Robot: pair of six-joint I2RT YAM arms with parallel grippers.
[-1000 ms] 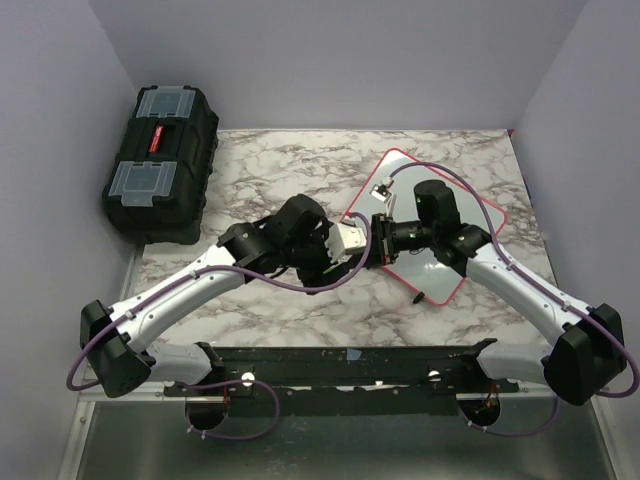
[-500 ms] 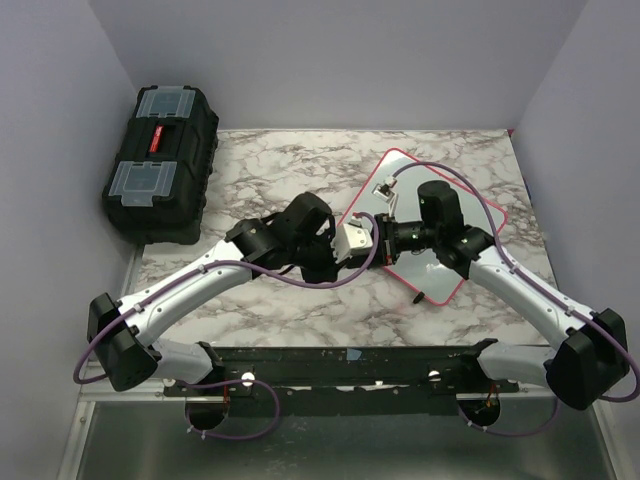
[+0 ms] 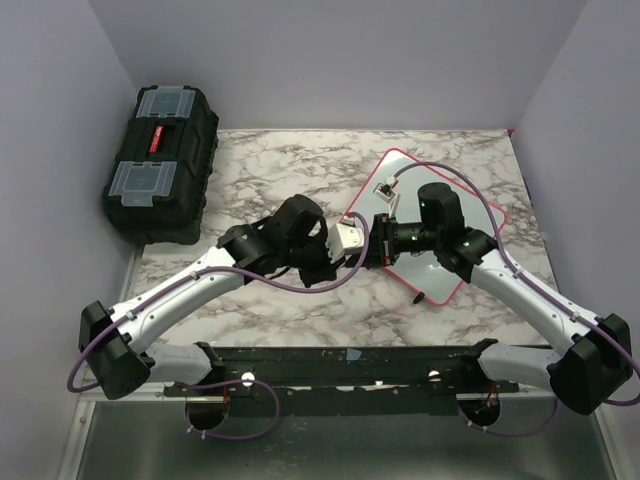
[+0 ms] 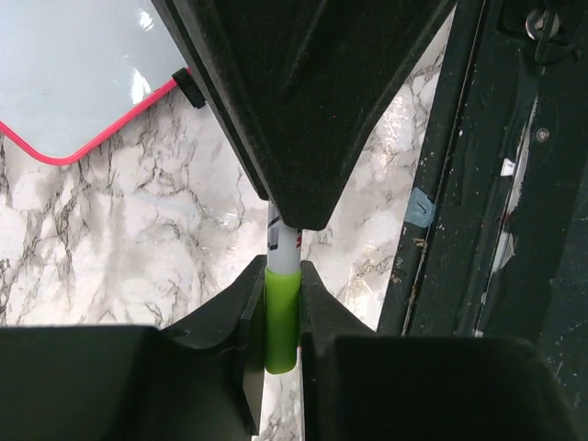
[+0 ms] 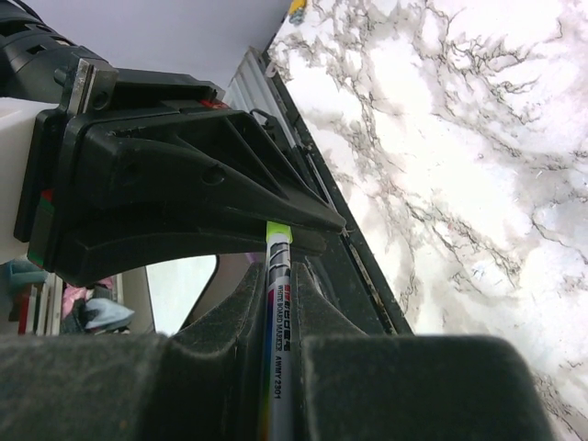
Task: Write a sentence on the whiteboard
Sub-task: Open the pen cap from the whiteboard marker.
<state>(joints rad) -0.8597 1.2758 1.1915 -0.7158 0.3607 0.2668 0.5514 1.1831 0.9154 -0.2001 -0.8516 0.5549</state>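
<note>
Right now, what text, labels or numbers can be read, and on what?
"WHITE BOARD MARKER": whiteboard marker, along its barrel.
"AWAY 2301", roughly: same barrel.
Red label on black toolbox: too small to read.
Whiteboard: no writing visible.

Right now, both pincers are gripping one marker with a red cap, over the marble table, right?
Not quite. The cap is green, not red; the left wrist view shows it. The rest holds: the left pincer and the right pincer both grip one marker over the marble table.
</note>
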